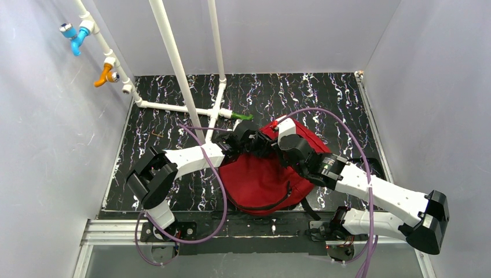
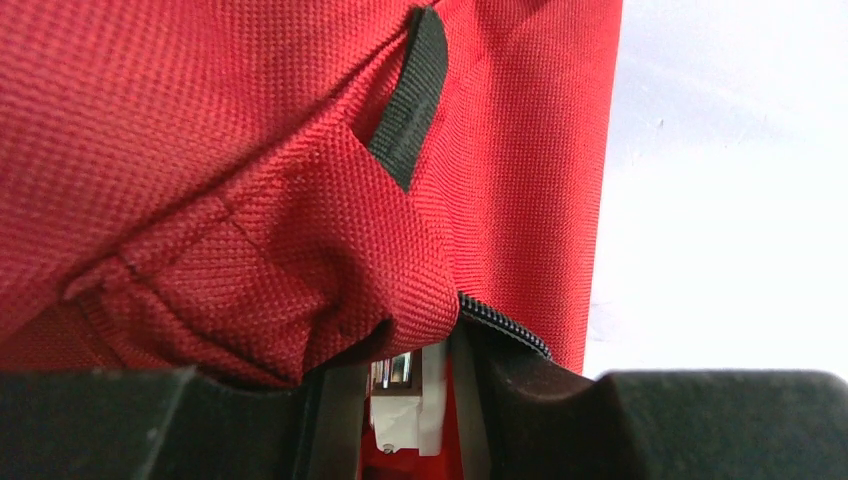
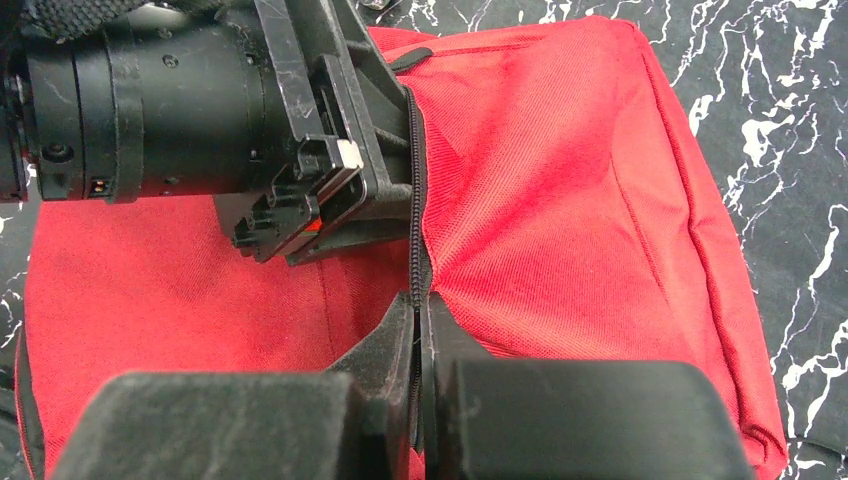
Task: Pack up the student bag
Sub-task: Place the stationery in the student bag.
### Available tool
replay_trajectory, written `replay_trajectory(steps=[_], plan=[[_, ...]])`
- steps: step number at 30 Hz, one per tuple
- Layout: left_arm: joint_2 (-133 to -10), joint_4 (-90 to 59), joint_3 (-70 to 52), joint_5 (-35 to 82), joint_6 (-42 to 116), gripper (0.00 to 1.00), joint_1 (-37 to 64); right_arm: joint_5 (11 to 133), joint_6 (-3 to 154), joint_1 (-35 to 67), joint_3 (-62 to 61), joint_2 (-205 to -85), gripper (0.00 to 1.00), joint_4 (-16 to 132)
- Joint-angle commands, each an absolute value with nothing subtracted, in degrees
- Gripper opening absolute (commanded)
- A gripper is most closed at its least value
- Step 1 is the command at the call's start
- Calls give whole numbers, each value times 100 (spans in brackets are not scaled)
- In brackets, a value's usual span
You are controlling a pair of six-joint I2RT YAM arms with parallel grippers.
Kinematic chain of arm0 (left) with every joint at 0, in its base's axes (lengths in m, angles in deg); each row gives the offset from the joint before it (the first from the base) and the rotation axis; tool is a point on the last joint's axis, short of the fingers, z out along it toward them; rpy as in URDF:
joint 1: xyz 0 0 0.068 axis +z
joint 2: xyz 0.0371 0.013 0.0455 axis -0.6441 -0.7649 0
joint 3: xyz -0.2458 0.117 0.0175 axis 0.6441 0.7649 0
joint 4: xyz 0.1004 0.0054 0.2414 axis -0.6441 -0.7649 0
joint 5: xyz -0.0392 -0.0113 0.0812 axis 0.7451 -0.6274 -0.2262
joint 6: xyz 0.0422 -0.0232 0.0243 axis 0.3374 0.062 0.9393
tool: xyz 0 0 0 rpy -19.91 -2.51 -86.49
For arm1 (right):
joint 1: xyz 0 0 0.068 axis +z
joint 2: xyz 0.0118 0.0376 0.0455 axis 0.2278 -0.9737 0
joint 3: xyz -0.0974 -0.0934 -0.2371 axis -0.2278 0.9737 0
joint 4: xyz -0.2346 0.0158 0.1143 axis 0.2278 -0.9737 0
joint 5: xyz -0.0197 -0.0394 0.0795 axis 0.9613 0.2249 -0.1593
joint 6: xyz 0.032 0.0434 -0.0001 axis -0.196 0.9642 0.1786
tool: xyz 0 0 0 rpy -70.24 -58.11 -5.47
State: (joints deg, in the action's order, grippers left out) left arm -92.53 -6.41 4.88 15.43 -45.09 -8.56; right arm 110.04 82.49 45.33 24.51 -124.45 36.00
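Red weave across both wrist views: bag [image 1: 257, 182] lying soft and slumped mid-table [image 1: 324, 98], between the two arms. Left jaws closed on a small white and metal item, inside the bag's opening just beside the zip [image 3: 415, 230]. Right jaws pressed together on the zip line itself, a little further along. Cannot tell whether on the pull or only on the tape, that part being hidden inside the grip. Zip looking open along the stretch between the two grippers; nothing of any contents showing but the item in the left jaws.

Judged to be at the step of putting an item into the open bag. Risks from here:

- Pulling with only tape pinched: slips off, opening sagging shut.
- Pushing in at an angle to the opening: item jammed on the loose fold by the left jaws.
- Slackening the right hold: whole bag dragged over the table instead of the item going in, being soft and probably light.
- Hauling on the edge too hard: seam strained, or fabric torn free of the right jaws.
- Close quarters too — both wrists nearly touching above the bag, a knock between them likely on any sideways swing.

Safest, by this reading: edge held taut, item put in slowly and clear of the zip line.
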Motion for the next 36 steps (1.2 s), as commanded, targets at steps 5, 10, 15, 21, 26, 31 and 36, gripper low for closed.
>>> replay_trajectory(steps=[5, 10, 15, 21, 26, 31, 36], plan=[[-9211, -1186, -30, 1209, -4927, 7, -761, 10943, 8322, 4590, 2311, -12213, 1, 3787], [-9467, -1621, -641, 1457, -4682, 30, -778, 10849, 8178, 4590, 2354, -12156, 1, 3694], [-9571, -1931, -575, 1524, -4490, 49, -949, 11048, 8154, 4590, 2411, -12068, 1, 3544], [-9627, -1646, -425, 2181, -3869, 55, -965, 11263, 8104, 4590, 2461, -11918, 1, 3437], [-8978, -2064, -414, 2228, -2501, 60, -966, 11421, 8064, 4590, 2490, -11779, 1, 3270], [-8223, -1666, 244, 2830, -1120, 60, -965, 11415, 8096, 4590, 2545, -11686, 1, 3195], [-7120, -2115, 1186, 2614, -145, 51, -949, 11328, 8168, 4590, 2726, -11749, 1, 3268]])
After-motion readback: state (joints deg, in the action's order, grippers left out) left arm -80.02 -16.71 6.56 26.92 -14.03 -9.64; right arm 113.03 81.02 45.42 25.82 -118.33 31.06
